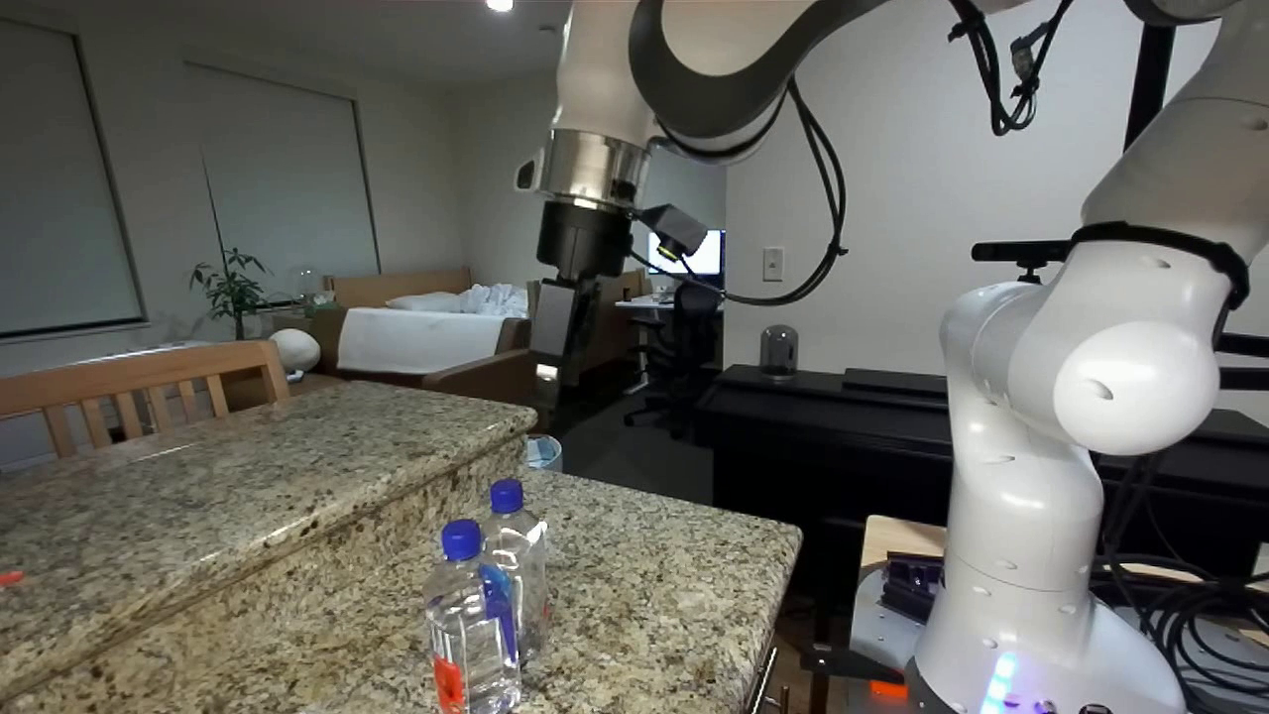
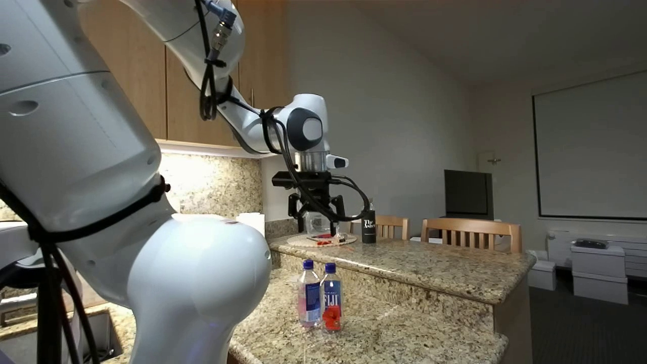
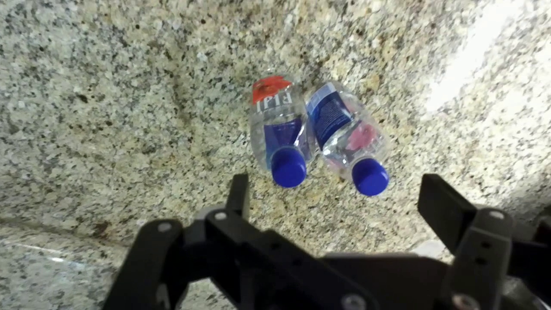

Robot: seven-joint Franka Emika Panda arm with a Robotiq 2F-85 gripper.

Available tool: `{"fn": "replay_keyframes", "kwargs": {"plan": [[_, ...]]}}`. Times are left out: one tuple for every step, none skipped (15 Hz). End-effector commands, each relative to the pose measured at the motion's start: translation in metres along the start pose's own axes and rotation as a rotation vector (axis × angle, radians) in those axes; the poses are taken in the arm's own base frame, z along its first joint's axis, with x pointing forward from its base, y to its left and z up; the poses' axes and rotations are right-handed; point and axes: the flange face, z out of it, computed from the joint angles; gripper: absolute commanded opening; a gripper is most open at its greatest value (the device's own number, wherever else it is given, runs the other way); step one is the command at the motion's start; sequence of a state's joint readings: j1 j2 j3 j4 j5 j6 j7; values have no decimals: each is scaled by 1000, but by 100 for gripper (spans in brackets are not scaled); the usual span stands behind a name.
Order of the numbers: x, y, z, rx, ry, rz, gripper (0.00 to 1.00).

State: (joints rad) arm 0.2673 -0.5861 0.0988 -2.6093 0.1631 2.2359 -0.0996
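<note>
Two bottles (image 2: 309, 298) stand side by side, long axes vertical, blue caps (image 3: 288, 167) up, below the wide-spread hand (image 2: 317, 228).

We're reading FIJI now, white ltrs on a clear btl (image 2: 331, 298) in an exterior view; wrist view gives us the same word upside down. On the neighboring btl (image 3: 348, 134) we spot a blue label (image 3: 330, 116) w/ small print, too tiny to read. Over on the black btl (image 2: 369, 230), we get "The" in white; 2nd line's unclear, can't ID it.
</note>
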Motion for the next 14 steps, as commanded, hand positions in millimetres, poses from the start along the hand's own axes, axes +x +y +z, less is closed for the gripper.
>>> {"fn": "replay_keyframes", "kwargs": {"plan": [[-21, -5, 2, 84, -72, -84, 100], [-24, -5, 2, 86, -95, -88, 100], [-28, -6, 2, 75, -110, -92, 100], [-30, -6, 0, 60, -120, -91, 100], [-35, -9, -3, 43, -127, -92, 100], [-40, -10, -7, 20, -141, -82, 100], [-47, -10, -21, -11, -182, -60, 100], [-30, -9, -3, 39, -159, -74, 100], [-35, -10, -9, 28, -177, -74, 100], [-39, -11, -15, 20, -178, -75, 100], [-41, -11, -20, 17, -173, -76, 100], [-42, -11, -22, 16, -168, -77, 100], [-42, -11, -23, 15, -166, -77, 100], [-42, -11, -22, 15, -167, -77, 100]]}}
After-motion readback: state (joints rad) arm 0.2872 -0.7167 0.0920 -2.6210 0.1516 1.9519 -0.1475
